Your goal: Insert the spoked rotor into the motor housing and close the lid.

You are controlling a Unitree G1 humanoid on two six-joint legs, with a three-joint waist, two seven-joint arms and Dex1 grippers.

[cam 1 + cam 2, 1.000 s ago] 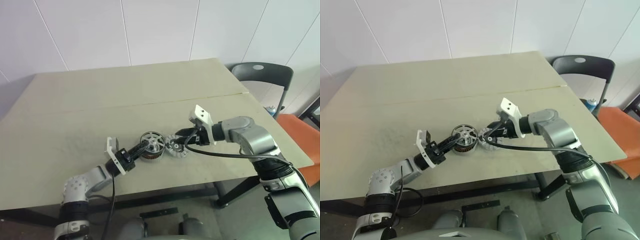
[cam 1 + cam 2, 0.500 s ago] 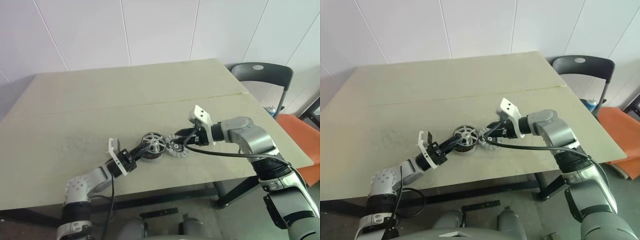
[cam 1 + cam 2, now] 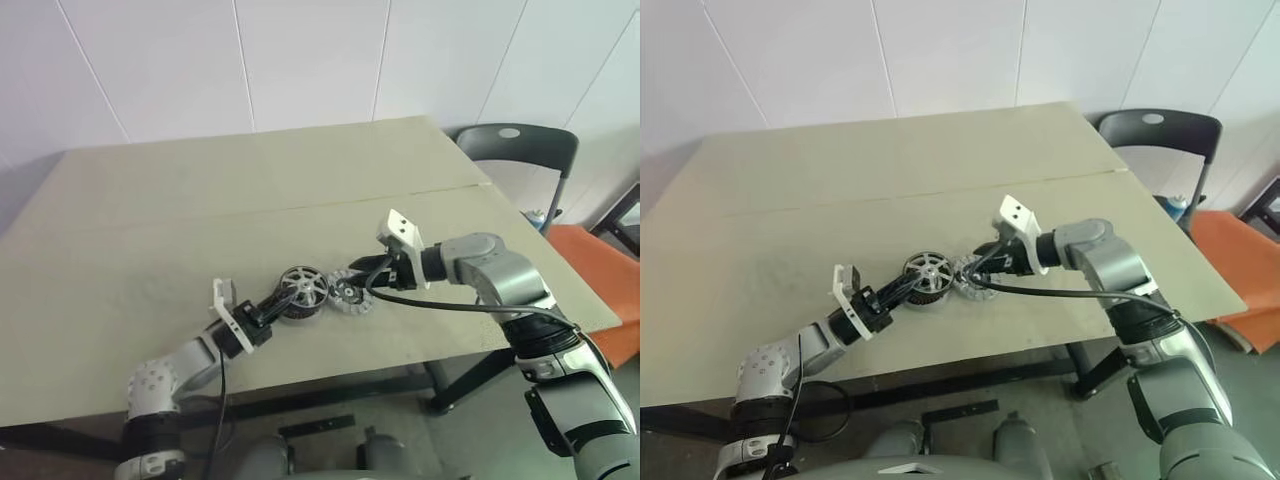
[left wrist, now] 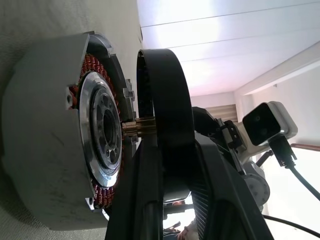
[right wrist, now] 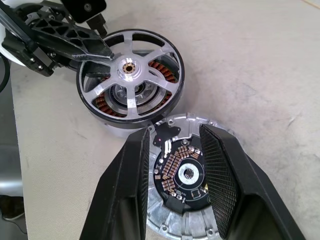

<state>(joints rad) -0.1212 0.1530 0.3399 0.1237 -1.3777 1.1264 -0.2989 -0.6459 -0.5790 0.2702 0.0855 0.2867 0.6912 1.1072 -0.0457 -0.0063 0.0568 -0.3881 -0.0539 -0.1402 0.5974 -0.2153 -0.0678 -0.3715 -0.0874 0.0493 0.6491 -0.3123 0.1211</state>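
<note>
Two claws: left claw (image 3: pixel 283 301) pinches the spoked rotor (image 5: pixel 131 73) over copper windings; right claw (image 5: pixel 176 150) straddles the round metal lid (image 5: pixel 184 197).

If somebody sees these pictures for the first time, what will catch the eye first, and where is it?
Near the front edge of the table, the left end effector holds the spoked rotor, over the copper windings of the motor housing. Right beside it lies the round lid with a circuit board inside, between the fingers of the right end effector. A black chair stands behind the table's far right corner.
</note>
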